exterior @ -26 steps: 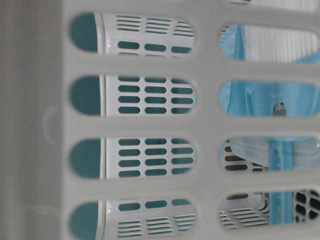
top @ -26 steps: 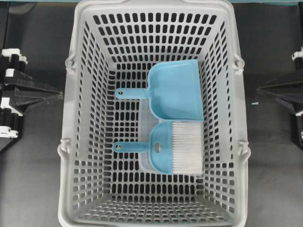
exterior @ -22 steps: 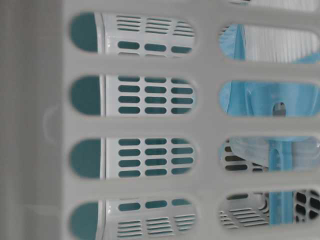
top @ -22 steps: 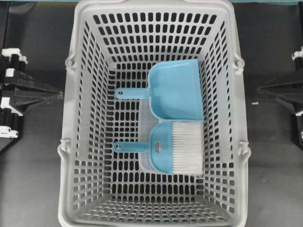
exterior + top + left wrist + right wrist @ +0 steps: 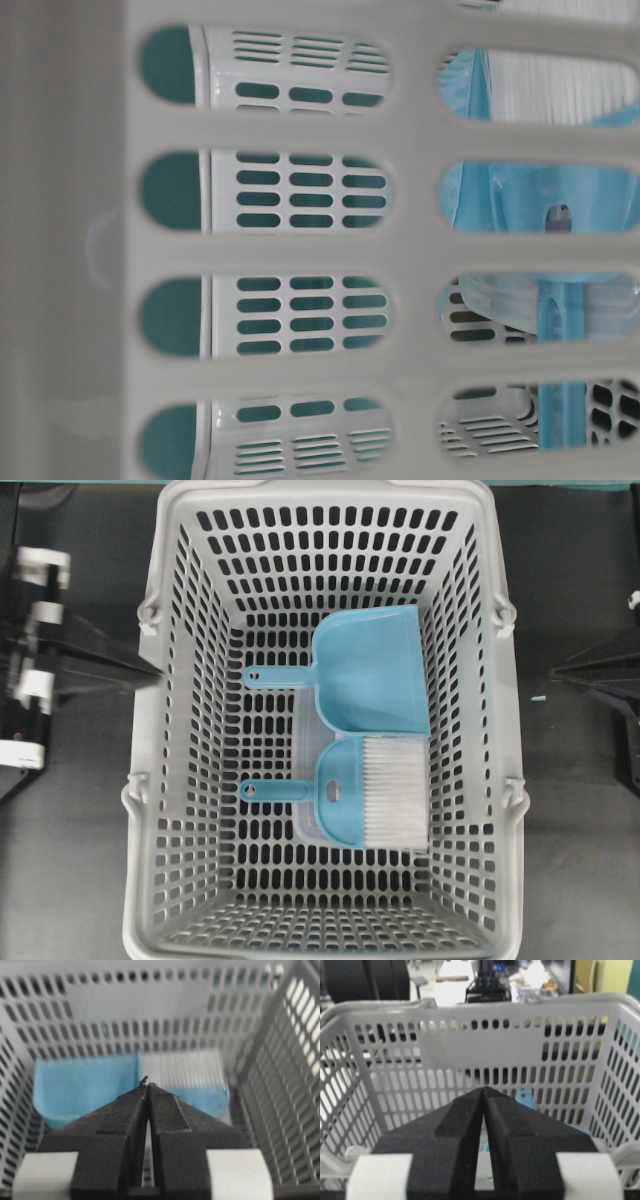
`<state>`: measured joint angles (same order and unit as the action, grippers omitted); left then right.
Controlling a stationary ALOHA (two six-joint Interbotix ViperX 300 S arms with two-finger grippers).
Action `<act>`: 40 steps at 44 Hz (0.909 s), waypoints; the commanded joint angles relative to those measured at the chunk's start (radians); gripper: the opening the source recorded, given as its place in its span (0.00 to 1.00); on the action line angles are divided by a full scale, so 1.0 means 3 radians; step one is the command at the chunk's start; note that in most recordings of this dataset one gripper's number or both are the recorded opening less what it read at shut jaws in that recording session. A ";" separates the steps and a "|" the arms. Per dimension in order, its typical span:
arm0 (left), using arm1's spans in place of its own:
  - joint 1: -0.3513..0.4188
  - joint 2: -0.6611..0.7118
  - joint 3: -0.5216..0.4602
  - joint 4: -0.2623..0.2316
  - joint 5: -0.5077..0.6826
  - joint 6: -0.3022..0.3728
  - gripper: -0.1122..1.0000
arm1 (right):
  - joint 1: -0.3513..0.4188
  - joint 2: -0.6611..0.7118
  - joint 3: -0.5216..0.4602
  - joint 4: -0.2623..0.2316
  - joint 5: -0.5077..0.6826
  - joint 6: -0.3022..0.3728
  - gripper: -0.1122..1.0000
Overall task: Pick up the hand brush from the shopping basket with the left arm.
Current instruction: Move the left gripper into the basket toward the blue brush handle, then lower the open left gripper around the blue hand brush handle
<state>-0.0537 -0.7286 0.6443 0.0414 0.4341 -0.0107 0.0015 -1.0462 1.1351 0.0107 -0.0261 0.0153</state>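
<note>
You see the brush (image 5: 360, 798), light-blue with white bristles and thin holed handle, lying in the basket (image 5: 150, 810); both grippers' jaws are closed, empty.

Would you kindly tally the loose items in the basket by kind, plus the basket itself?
Hand brush: 1
Dustpan: 1
Clear plastic tray under them: 1
Shopping basket: 1
Total: 4
</note>
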 commanded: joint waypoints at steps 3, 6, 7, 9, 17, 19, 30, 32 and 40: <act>-0.0066 0.0455 -0.0496 0.0010 0.0445 0.0010 0.10 | 0.0005 -0.0020 -0.0087 0.0015 0.0102 0.0005 0.10; -0.0072 0.0629 -0.0629 0.0010 0.0603 0.0010 0.10 | 0.0000 -0.0026 -0.0087 0.0015 0.0143 0.0005 0.10; -0.0077 0.0716 -0.0695 0.0010 0.0665 0.0010 0.10 | 0.0000 -0.0026 -0.0077 0.0015 0.0148 0.0005 0.10; -0.0077 0.0818 -0.0772 0.0010 0.0757 0.0005 0.10 | 0.0000 -0.0026 -0.0077 0.0015 0.0153 0.0010 0.11; -0.0107 0.1150 -0.1043 0.0010 0.0905 0.0020 0.10 | 0.0005 -0.0020 -0.0072 0.0020 0.0138 0.0015 0.32; -0.0118 0.1212 -0.1089 0.0010 0.0931 0.0020 0.10 | 0.0005 -0.0020 -0.0072 0.0020 0.0133 0.0015 0.43; -0.0164 0.1565 -0.1263 0.0005 0.1237 -0.0143 0.16 | -0.0005 -0.0031 -0.0026 0.0020 0.0128 0.0015 0.80; -0.0174 0.1616 -0.1283 0.0010 0.1263 -0.0199 0.27 | -0.0005 -0.0031 -0.0020 0.0020 0.0128 0.0015 0.79; -0.0215 0.1866 -0.1319 0.0010 0.1329 -0.0409 0.73 | -0.0005 -0.0031 -0.0005 0.0020 0.0102 0.0015 0.79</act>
<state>-0.1104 -0.1825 0.2730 0.0414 0.8314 -0.1181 0.0015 -1.0615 1.1413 0.0138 0.0199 0.0184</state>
